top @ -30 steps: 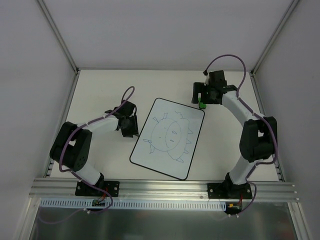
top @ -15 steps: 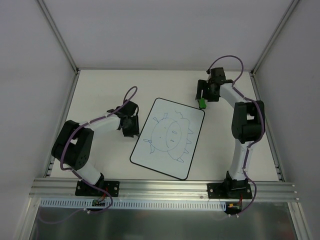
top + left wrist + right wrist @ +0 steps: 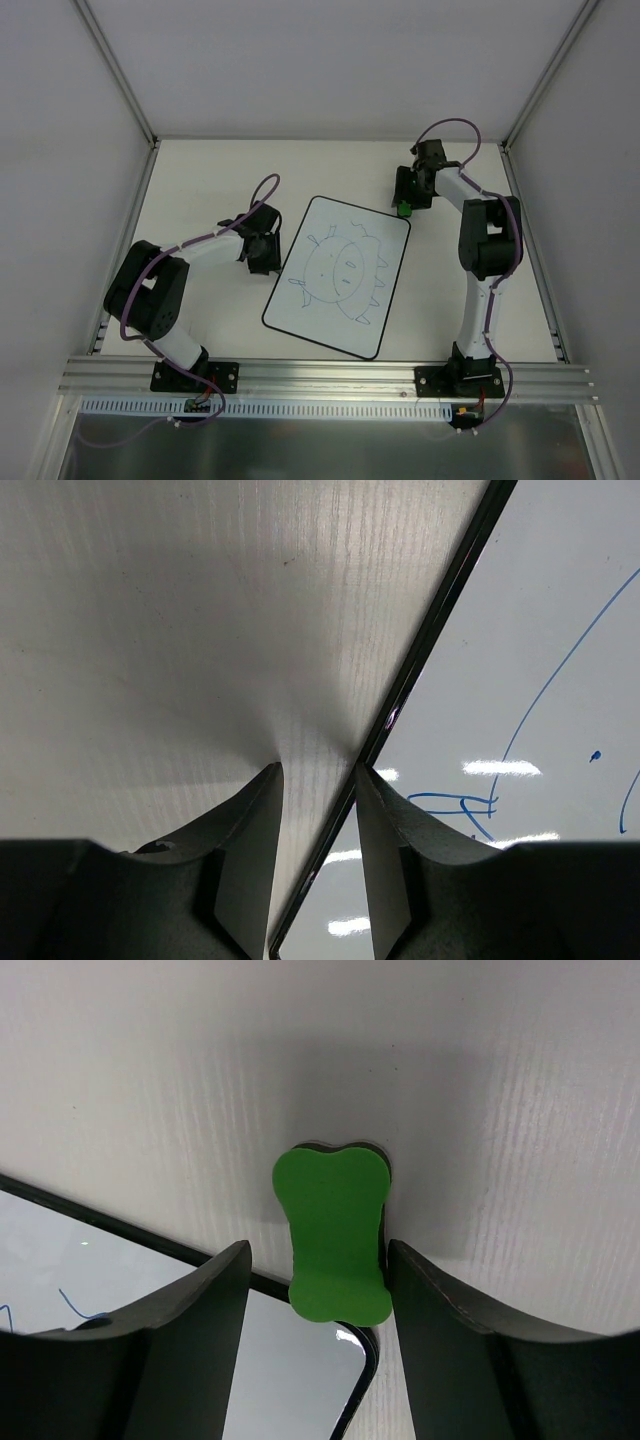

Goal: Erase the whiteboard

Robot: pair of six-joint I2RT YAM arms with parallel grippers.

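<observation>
At the far right corner of the whiteboard (image 3: 338,276), which lies mid-table with long axis near-to-far, the eraser (image 3: 333,1230) sits between the parted jaws of the right gripper (image 3: 318,1252), unclamped; the left gripper (image 3: 318,770), jaws slightly apart, sits over the left edge.

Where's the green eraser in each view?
Top external: eraser sits upper right of centre, just past the whiteboard's far right corner.
Left wrist: not in it.
Right wrist: eraser is mid-frame, at the whiteboard's rounded corner.
Shared landmark: the whiteboard's black edge, visible in all three views.
</observation>
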